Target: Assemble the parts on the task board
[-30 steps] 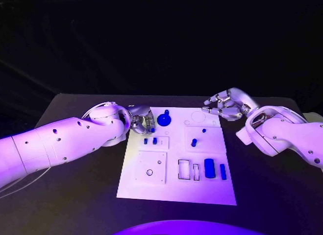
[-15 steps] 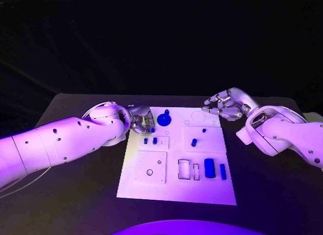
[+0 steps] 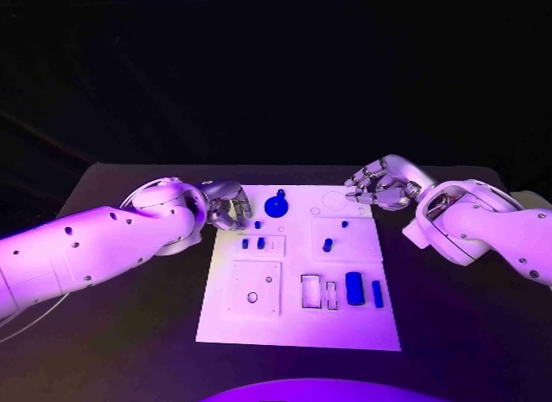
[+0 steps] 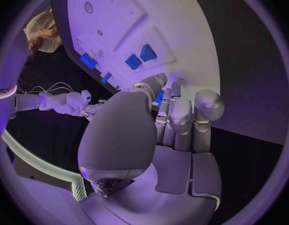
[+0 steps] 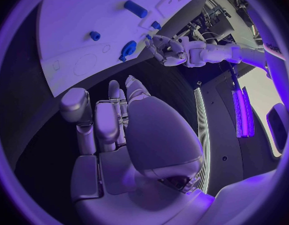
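The white task board (image 3: pixel 297 322) lies in the middle of the black table. On it are a round blue part (image 3: pixel 276 203) near the far edge, four small blue pieces (image 3: pixel 251 244), a blue peg (image 3: pixel 327 244) and two blue blocks (image 3: pixel 354 287) beside empty slots. My left hand (image 3: pixel 228 205) hovers at the board's far left corner, fingers curled close together. In the left wrist view a sliver of blue (image 4: pixel 158 97) shows between thumb and fingers; I cannot tell whether it is held. My right hand (image 3: pixel 379 182) hangs over the far right corner, fingers curled in, holding nothing.
Bare black table (image 3: pixel 131 335) surrounds the board on both sides and in front. A square plate (image 3: pixel 254 289) with small holes sits on the board's near left part. In the right wrist view my left hand (image 5: pixel 166 47) is just beyond the round blue part (image 5: pixel 127 48).
The camera has shifted a little. My left hand has drawn slightly outward from the board's far left corner. The right hand has come down a little, and the parts stay as they were.
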Tool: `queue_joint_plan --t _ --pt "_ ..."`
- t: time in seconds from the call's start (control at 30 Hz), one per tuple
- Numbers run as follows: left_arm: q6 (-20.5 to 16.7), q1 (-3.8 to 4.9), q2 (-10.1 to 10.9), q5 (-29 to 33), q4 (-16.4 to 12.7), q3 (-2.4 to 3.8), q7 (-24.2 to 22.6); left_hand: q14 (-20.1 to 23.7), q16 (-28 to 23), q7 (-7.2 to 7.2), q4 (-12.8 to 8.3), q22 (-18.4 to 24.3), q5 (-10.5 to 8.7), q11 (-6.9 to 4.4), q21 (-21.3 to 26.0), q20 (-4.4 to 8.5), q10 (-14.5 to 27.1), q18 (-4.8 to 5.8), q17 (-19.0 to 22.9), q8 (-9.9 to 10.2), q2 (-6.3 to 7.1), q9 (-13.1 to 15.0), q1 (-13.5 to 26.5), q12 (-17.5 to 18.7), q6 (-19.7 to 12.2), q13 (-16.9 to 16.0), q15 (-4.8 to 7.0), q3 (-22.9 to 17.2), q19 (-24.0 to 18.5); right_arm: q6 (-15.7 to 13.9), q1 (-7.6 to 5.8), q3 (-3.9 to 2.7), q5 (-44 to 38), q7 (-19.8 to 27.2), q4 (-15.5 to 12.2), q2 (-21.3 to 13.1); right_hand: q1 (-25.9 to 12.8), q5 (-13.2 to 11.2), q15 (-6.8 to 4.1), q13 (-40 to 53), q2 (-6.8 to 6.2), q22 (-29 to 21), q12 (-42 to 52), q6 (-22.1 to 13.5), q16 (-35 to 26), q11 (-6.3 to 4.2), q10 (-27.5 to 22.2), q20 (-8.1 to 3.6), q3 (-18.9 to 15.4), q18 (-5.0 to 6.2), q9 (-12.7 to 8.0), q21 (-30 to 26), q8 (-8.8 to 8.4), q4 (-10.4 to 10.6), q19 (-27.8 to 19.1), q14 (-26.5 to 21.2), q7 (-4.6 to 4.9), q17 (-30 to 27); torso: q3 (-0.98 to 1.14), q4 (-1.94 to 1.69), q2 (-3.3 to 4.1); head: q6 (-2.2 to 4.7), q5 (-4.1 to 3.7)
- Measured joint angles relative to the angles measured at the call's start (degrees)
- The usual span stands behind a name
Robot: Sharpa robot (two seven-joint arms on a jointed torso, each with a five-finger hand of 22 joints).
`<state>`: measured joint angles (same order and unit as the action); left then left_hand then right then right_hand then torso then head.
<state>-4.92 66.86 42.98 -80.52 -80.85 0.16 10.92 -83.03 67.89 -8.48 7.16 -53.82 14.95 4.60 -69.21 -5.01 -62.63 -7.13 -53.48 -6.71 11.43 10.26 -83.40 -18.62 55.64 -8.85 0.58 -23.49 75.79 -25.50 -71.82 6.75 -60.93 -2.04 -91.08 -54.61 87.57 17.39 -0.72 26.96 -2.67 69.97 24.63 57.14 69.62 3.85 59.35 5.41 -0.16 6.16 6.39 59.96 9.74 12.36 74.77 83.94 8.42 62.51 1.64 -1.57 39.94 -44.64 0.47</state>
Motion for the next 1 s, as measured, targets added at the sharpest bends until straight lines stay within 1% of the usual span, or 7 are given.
queue_joint_plan --t 0.17,0.3,0.4,0.43,0.53,0.77,1.0 --pt "-3.55 0.25 2.83 7.93 -1.28 0.36 -2.46 1.74 -2.01 -0.66 -0.2 8.27 0.0 0.44 5.73 -0.03 1.26 -0.9 3.45 -0.19 0.02 -0.25 0.02 0.45 0.66 0.22 -0.69 -0.2 -4.66 4.6 0.03 0.0 -9.51 -2.19 -0.07 0.11 0.97 -0.66 0.0 -6.02 -0.97 2.12 -5.77 1.61 1.76 0.0 1.94 0.0 1.53 0.0 -0.41 2.57 -0.03 0.14 1.4 0.0 -0.41 1.97 0.03 0.03 -0.04 0.36 -1.58" --pt "-6.53 0.42 4.99 17.0 -2.46 0.45 -5.57 3.17 -3.69 -0.71 -1.2 13.29 0.0 0.57 9.34 -0.09 1.57 -1.77 5.89 -0.6 -1.04 -0.51 -1.04 -0.01 1.38 0.08 -0.89 -1.2 -7.48 7.97 0.36 -0.01 -18.18 -4.47 -0.56 0.33 1.26 -0.87 0.0 -8.04 -1.28 3.1 -7.45 2.11 2.42 0.0 2.55 -0.09 2.02 0.0 -0.59 3.59 -0.41 0.22 1.9 0.0 -0.51 2.95 0.03 0.03 -0.04 0.58 -2.8" --pt "-8.24 0.45 6.09 24.49 -3.51 0.47 -8.06 6.72 -9.26 -0.71 -1.6 15.96 0.0 0.74 11.44 -0.12 1.96 -1.9 13.71 -0.72 -1.33 -0.75 -1.33 -0.67 1.38 -0.03 -0.86 -1.6 -9.07 9.94 0.62 -0.01 -24.16 -6.2 -0.86 0.56 1.27 -1.14 0.0 -9.84 -2.03 4.21 -9.0 2.56 3.43 0.2 2.75 0.0 2.8 0.01 -0.79 5.14 -0.68 0.46 2.86 0.0 -0.15 3.87 0.04 -0.01 -0.02 0.74 -3.43" --pt "-8.49 0.47 6.32 27.16 -3.79 0.47 -8.77 7.94 -11.12 -0.71 -1.76 17.56 0.0 0.81 12.62 -0.21 2.33 -2.73 16.13 -0.72 -1.33 -0.87 -1.33 -0.67 1.38 -0.03 -0.91 -1.76 -10.02 10.41 0.69 0.0 -25.69 -6.68 -0.88 0.67 1.27 -1.35 0.05 -10.4 -2.03 4.69 -9.44 2.56 3.91 0.2 2.75 0.0 2.95 0.01 -0.87 5.96 -0.93 0.61 3.29 0.05 -0.15 4.41 0.02 -0.01 -0.01 0.77 -3.57" --pt "-8.72 0.49 6.96 37.51 -4.52 0.47 -11.06 10.56 -14.84 -0.92 -1.89 19.91 0.0 0.95 14.75 -0.41 2.79 -2.88 20.74 -0.72 -1.55 -1.19 -1.55 -1.36 1.58 -0.19 -1.1 -1.89 -11.6 11.72 0.8 0.01 -30.25 -8.15 -0.85 1.23 1.12 -1.35 0.2 -11.63 -2.64 4.98 -10.23 2.56 5.09 0.41 2.96 0.01 3.43 -0.94 -1.04 7.88 -1.12 0.77 4.06 0.2 -0.15 5.72 0.0 -0.01 0.04 0.82 -3.79" --pt "-7.57 0.49 7.9 57.3 -6.26 0.41 -15.54 11.05 -15.79 -1.13 -2.14 20.65 0.0 0.95 15.65 -0.51 2.79 -2.88 22.05 -1.26 -2.1 -1.36 -1.01 -2.51 1.8 -0.54 -1.2 -1.03 -12.11 13.29 1.05 0.01 -36.38 -10.46 -0.7 2.55 0.94 -1.79 0.41 -12.96 -2.81 4.98 -10.83 2.96 5.57 0.7 3.28 0.11 4.21 -0.93 -1.2 9.11 -1.63 0.92 4.56 -0.01 -0.13 6.46 -0.02 0.04 0.08 0.78 -4.05" --pt "-6.47 0.5 8.59 67.19 -7.24 0.4 -18.4 11.45 -16.26 -1.03 -2.55 20.98 0.0 0.83 16.19 -0.51 2.67 -2.87 22.59 -1.72 -2.11 -1.43 -0.99 -3.14 1.93 -0.68 -1.19 -0.62 -12.11 13.84 1.27 0.01 -38.8 -11.66 -0.51 3.48 1.06 -1.88 0.41 -13.64 -3.04 4.98 -11.19 3.29 5.85 0.53 3.95 0.11 4.98 -0.92 -1.28 9.78 -1.63 0.85 4.98 -0.01 -0.06 6.61 -0.02 -0.03 0.13 0.58 -4.18"
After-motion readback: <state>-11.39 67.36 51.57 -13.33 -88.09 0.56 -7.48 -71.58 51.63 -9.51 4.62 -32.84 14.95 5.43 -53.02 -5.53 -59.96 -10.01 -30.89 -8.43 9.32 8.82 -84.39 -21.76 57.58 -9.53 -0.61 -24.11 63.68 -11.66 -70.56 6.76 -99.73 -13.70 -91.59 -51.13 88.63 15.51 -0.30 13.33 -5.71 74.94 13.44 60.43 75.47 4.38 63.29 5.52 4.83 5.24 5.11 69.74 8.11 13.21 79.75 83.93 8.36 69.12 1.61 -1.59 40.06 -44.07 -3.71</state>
